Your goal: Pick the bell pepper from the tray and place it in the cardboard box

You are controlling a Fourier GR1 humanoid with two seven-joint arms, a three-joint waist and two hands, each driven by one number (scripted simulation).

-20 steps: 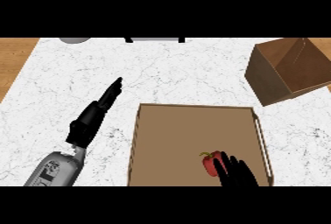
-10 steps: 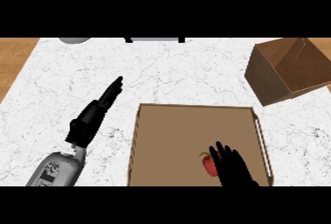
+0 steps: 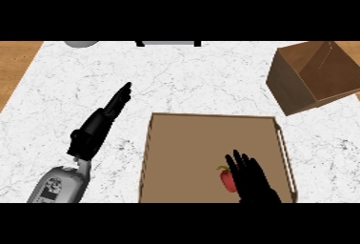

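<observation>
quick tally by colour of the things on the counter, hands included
brown: 2, the tray and the cardboard box
red: 1, the bell pepper
black: 2, the left hand and the right hand
grey or white, cut off at the far edge: 2, a rounded thing and a flat thing
total: 7

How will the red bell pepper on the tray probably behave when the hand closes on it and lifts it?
The bell pepper looks small and rounded, so it may roll on the flat tray if nudged. Its skin looks smooth, so it might slip. The right hand, fingers straight, covers one side, so a push from there would likely send it leftward.
</observation>
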